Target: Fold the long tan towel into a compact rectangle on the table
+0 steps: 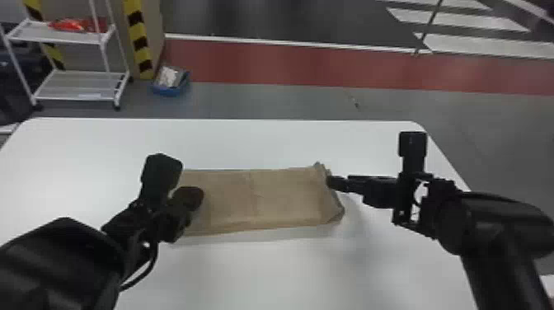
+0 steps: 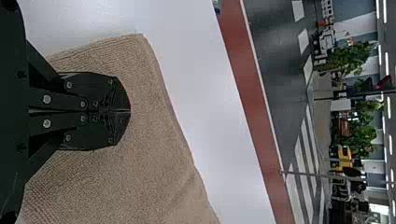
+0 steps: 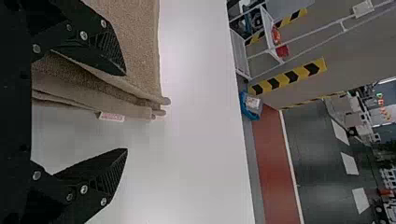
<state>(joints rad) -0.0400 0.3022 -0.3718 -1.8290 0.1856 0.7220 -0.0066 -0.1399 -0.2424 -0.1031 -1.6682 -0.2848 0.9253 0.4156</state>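
Towel lying folded on table

Head view: the left gripper is hanging over the towel's left end; the right gripper is pointing at its right end.

Left wrist view: the left gripper's fingers are pressing together above the cloth.

Right wrist view: the right gripper's fingers are standing apart, a label poking from the layers.

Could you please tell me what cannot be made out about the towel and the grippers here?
- Head view: part of the towel's left end, hidden behind the left gripper.
- Left wrist view: whether those fingers touch the towel; they cover the cloth beneath them.
- Right wrist view: the towel beyond the picture's top edge, and cloth behind one finger of the right gripper.
- Right wrist view: the label's print, too small and blurred.
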